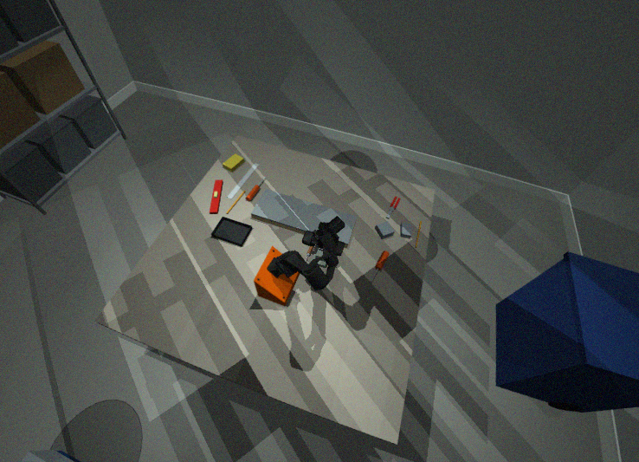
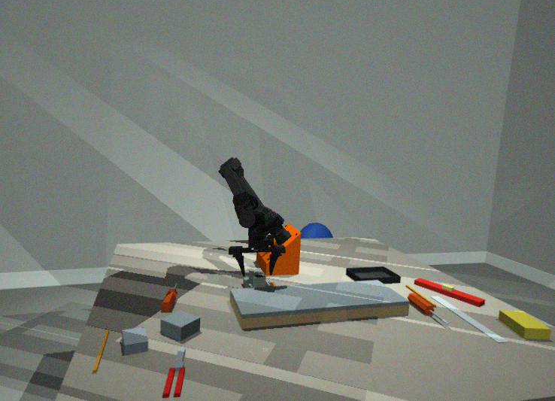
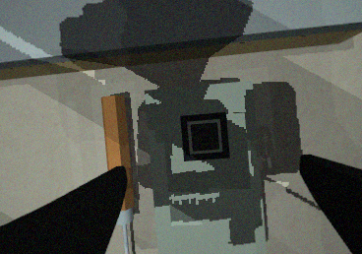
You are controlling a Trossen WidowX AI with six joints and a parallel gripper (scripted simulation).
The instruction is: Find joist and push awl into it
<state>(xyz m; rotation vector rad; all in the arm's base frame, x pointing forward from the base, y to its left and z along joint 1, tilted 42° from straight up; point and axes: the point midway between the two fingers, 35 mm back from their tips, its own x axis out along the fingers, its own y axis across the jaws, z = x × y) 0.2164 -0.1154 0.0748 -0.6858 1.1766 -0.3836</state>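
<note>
The grey-green stud finder (image 1: 322, 263) (image 2: 256, 281) (image 3: 202, 232) with a black square screen lies on the table beside the floor panel (image 1: 280, 203) (image 2: 322, 298) (image 3: 305, 7), a grey-blue slab with a wooden edge. The awl (image 3: 116, 130), with a brown handle and thin metal shaft, lies left of the stud finder in the wrist view. My gripper (image 2: 257, 274) (image 3: 211, 168) is open and points down over the stud finder, one finger on each side of it in view. The left fingertip covers part of the awl's handle in the wrist view. The black tray (image 1: 227, 241) (image 2: 380, 280) is empty.
The orange base block (image 1: 273, 278) (image 2: 286, 253) stands behind the arm. Orange screwdrivers (image 1: 382, 259) (image 2: 420, 302), grey blocks (image 1: 384, 230) (image 2: 180, 326), pliers (image 1: 393, 208) (image 2: 172, 378), a red level (image 1: 216, 201) (image 2: 462, 294) and a yellow block (image 1: 233, 161) (image 2: 524, 325) lie around the panel.
</note>
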